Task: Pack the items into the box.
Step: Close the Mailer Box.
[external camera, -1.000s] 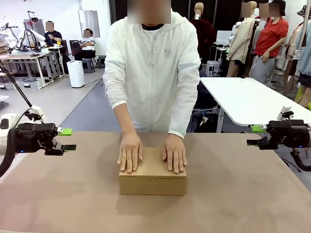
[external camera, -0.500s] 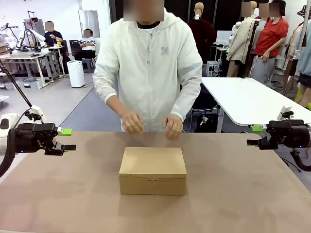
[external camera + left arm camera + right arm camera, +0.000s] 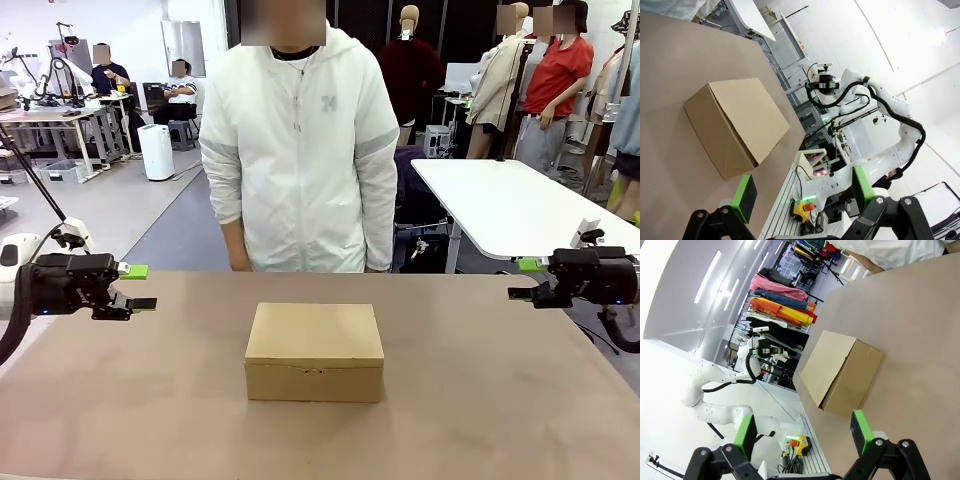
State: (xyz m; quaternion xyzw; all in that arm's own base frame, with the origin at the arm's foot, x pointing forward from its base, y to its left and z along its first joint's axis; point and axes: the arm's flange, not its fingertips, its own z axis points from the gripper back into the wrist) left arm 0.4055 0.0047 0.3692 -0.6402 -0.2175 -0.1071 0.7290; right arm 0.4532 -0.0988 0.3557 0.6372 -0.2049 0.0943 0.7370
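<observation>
Mid-table sits the closed, matte corrugated cardboard box [image 3: 314,351]; both arms' jaws gape wide.

Bright, even indoor light, sharp across all three views.

The box [image 3: 314,351] throws only a faint, soft shadow onto the table [image 3: 500,400] in front of it, so the light comes diffuse from overhead. No glare on the matte brown surface. Both wrist views are tilted and bend straight lines at their edges; white walls there wash out pale, and the green-padded fingers [image 3: 745,197] at the bottom edge look slightly soft.
</observation>
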